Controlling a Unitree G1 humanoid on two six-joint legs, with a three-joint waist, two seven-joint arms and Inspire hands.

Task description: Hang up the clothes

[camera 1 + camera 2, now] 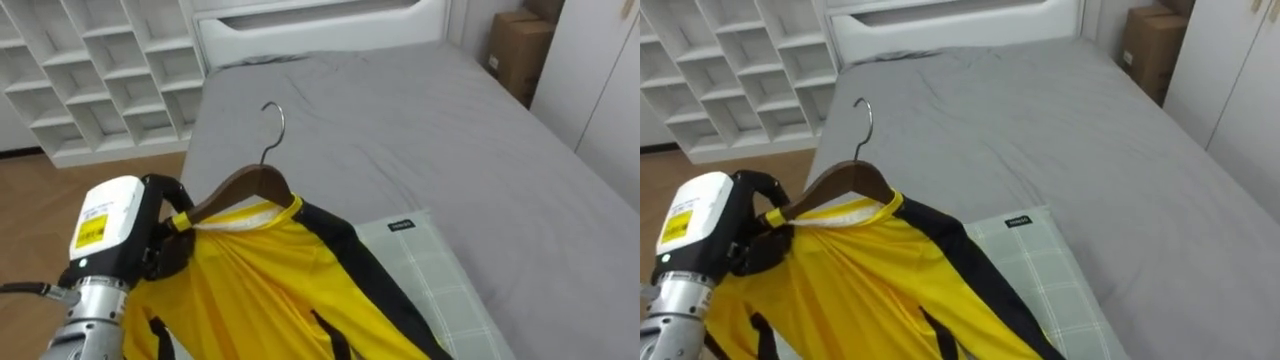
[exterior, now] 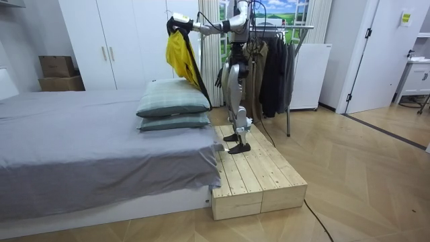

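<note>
Yellow garment (image 1: 270, 285) with black stripes hangs on one wooden hanger (image 1: 245, 185), whose metal hook (image 1: 275, 122) stands free above the grey bed (image 1: 430, 130). The left hand (image 1: 165, 250) has its fingers curled round the hanger's left end and the cloth there. It holds both up in the air over the bed's near end, above the pillows. The right hand (image 2: 219, 79) hangs by the robot's side in the room view, too small to tell how its fingers stand.

A clothes rack (image 2: 279, 30) behind the robot carries a row of dark clothes. Two cardboard boxes (image 2: 59, 74) sit stacked by the white wardrobe (image 2: 127, 40) past the bed's far side. Both are closed, so what is in them cannot be told. A white cubby shelf (image 1: 100, 70) stands beside the bed's far left corner, next to the white headboard (image 1: 320, 25).

Two green checked pillows (image 2: 175, 101) lie stacked at the bed's near end, and the garment's hem drops just beside the top one.

The robot stands upright on a low wooden platform (image 2: 259, 178) that butts against the bed's near end, on the part nearest the rack. Beyond the pillows the bed cover runs bare to the headboard, and wooden floor lies open on the platform's other sides.
</note>
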